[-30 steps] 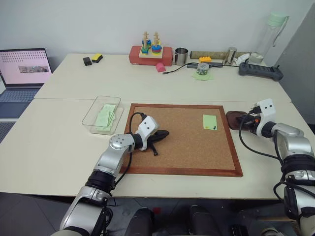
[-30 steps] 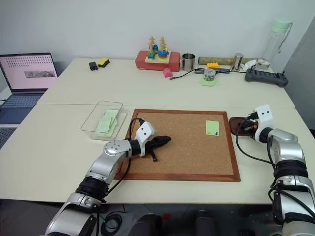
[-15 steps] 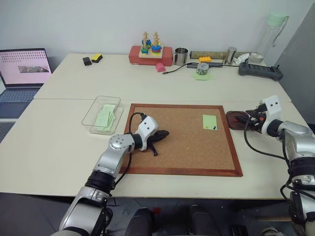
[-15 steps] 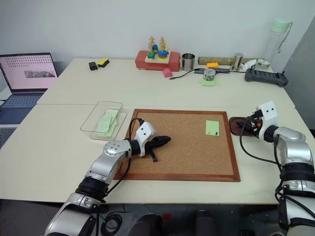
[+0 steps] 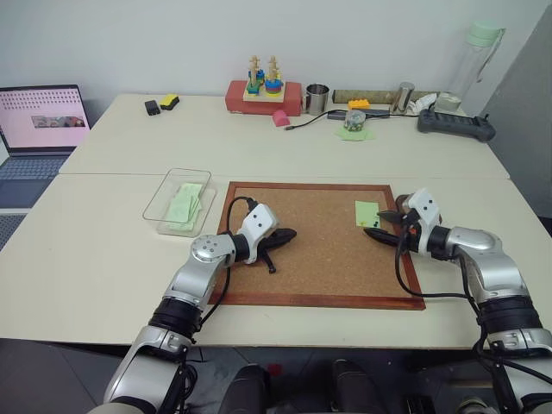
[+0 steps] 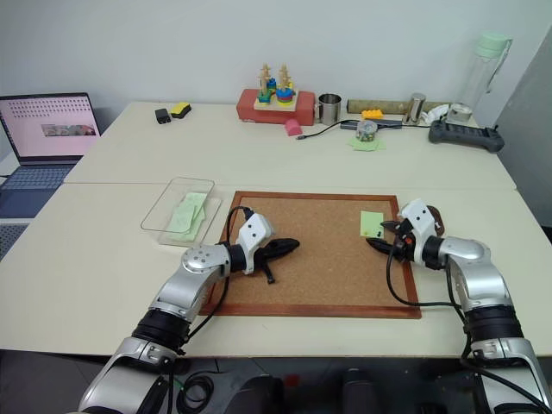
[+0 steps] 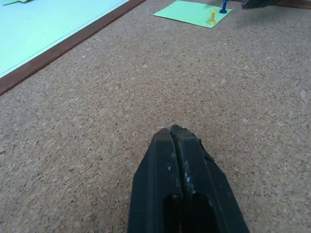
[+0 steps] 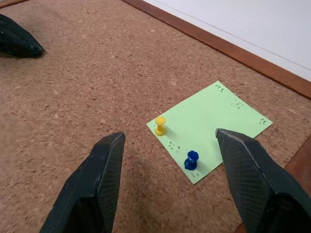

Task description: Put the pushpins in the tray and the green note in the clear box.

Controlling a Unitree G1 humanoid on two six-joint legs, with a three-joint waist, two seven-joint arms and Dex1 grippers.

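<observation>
Right gripper (image 8: 167,160) has swung from the tray (image 6: 434,213) to the green note (image 8: 210,127), fingers apart, framing its pushpins (image 8: 191,159) for picking.

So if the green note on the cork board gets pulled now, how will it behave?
The green note looks thin and flat, so probably floppy and very light. A yellow pushpin and a blue pushpin stand in it, so pulling would likely tear it.

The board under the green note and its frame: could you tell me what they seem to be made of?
The board looks like cork: matte, speckled brown grain, with pushpins stuck upright through the green note. Its frame seems to be reddish-brown wood with a smooth finish, though stained or laminated is unclear.
</observation>
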